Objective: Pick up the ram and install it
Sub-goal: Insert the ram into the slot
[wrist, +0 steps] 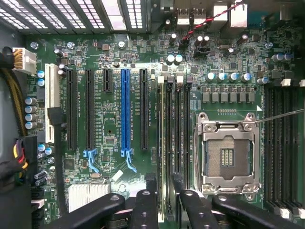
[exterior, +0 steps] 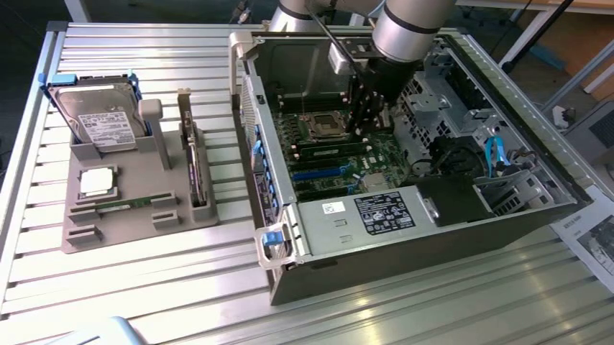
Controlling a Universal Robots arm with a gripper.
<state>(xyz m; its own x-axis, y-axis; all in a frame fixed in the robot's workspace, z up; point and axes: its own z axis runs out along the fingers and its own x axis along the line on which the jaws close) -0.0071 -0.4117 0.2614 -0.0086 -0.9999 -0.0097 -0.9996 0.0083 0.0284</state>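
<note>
Showing the task near its end, as we judge it: one ram stick (wrist: 163,133) stands on edge in a slot of the green board (wrist: 109,119), just beside the empty processor socket (wrist: 228,155). The jaws stand apart, one on either side of the stick's end, and neither appears to press it, so nothing is clamped. In the exterior view the arm (exterior: 413,29) reaches down into the open computer case (exterior: 287,273). At about nine o'clock from the case, on the worktop (exterior: 144,302), a grey holder (exterior: 96,241) carries a second ram stick (exterior: 123,205) standing on edge. Picking up looks done, but we cannot confirm full seating. The slot's end latches are hard to make out, the jaws cover the stick's near end, and the arm hides the slot in the exterior view.
</note>
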